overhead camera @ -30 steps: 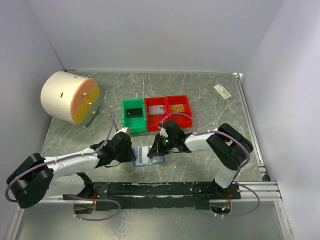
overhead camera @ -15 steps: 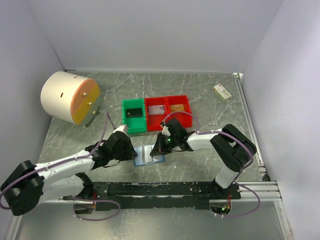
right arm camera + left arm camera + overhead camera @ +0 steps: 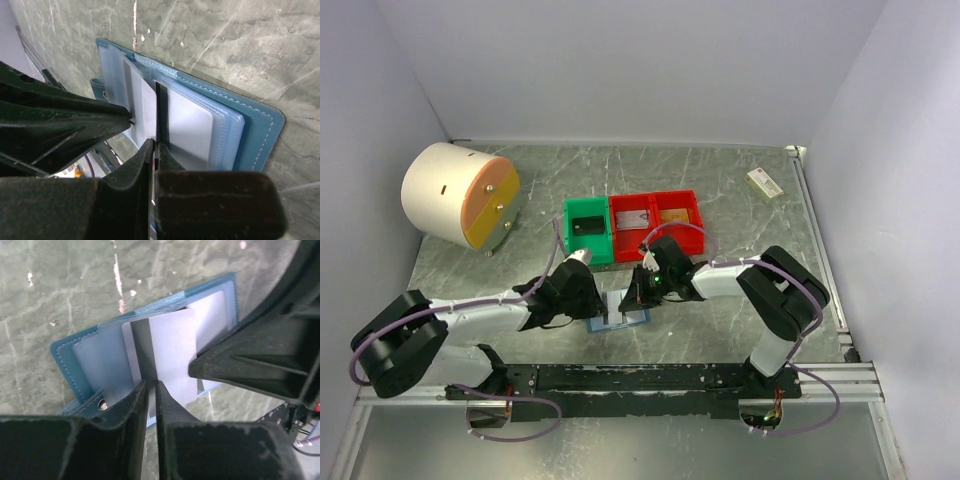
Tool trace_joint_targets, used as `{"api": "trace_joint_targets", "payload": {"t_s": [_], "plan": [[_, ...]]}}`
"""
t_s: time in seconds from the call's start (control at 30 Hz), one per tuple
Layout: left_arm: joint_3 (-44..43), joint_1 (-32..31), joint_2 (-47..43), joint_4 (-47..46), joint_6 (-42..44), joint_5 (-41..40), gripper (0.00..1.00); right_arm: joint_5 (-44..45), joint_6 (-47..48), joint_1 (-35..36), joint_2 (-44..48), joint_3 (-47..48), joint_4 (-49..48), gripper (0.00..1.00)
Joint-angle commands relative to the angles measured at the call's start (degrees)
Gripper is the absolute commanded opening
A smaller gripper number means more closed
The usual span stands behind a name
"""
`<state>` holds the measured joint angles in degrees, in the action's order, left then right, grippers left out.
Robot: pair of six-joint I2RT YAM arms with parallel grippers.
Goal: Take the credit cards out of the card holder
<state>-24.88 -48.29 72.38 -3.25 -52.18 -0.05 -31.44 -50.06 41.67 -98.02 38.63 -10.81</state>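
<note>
- Swung in over the flat blue bi-fold card holder (image 3: 64,362), the left gripper (image 3: 151,385) sits barely parted at a pale plastic credit card's (image 3: 170,350) edge; grip unclear.
- The closed right gripper (image 3: 155,146) rests on the holder's middle.
- The card lies across the open holder's fold.

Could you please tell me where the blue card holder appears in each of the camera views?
Top external: card holder low centre, small, on the marbled table.
Left wrist: card holder centre, open, slanting up to the right.
Right wrist: card holder centre to right, open.
Shared landmark: the white card with a dark stripe, clear in both wrist views.
</note>
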Motion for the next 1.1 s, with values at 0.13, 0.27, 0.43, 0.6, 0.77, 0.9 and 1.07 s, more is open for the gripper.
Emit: {"api": "trace_joint_targets", "payload": {"t_s": [0.13, 0.27, 0.43, 0.6, 0.77, 0.9, 1.07], "plan": [[-3.96, -1.38, 0.98, 10.36, -1.11, -7.34, 0.16, 0.99, 0.24, -0.45, -0.37, 1.07, 0.0, 0.0], [-4.04, -1.41, -0.03, 13.08, -1.17, -8.93, 0.15, 0.25, -0.05, -0.42, 0.01, 1.36, -1.39, 0.0], [-4.03, -1.4, 0.4, 12.27, -0.26, -8.21, 0.13, -1.65, -2.12, -0.41, -1.29, 1.09, -5.19, 0.1], [-4.19, -1.48, 2.2, 10.96, 0.32, -7.01, 0.11, -2.53, -4.09, -0.3, -2.8, 1.27, -8.43, 0.15], [-3.95, -1.48, 2.34, 10.83, 0.24, -6.93, 0.1, -2.77, -4.08, -0.14, -3.63, 1.69, -8.98, 0.16], [-3.57, -1.49, 1.83, 10.54, 0.11, -6.99, 0.1, -3.71, -4.08, 0.21, -4.33, 2.19, -9.53, 0.15], [-3.08, -1.5, 1.23, 10.42, -0.27, -7.06, 0.09, -3.51, -3.41, 0.34, -4.28, 2.32, -8.52, 0.06]]}}
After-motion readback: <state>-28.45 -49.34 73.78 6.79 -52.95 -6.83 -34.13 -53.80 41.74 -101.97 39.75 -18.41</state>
